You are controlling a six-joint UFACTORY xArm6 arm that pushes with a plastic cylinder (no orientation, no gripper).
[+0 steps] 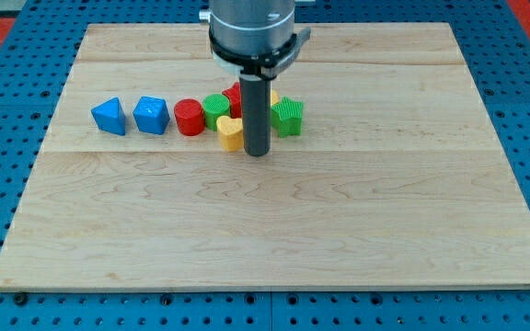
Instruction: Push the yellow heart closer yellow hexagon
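Centrally, my tip [258,153] touching yellow heart's [230,132] right side, yellow hexagon hidden behind rod, no fingers fitted.

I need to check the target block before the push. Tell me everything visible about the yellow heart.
The yellow heart is a small matte block that looks like plastic, lying flat on the wooden board at the bottom of the central cluster. Its right part is hidden behind my rod. My tip sits right beside it on the view's right, seemingly touching. A green block abuts it above; the red cylinder is to its upper left.
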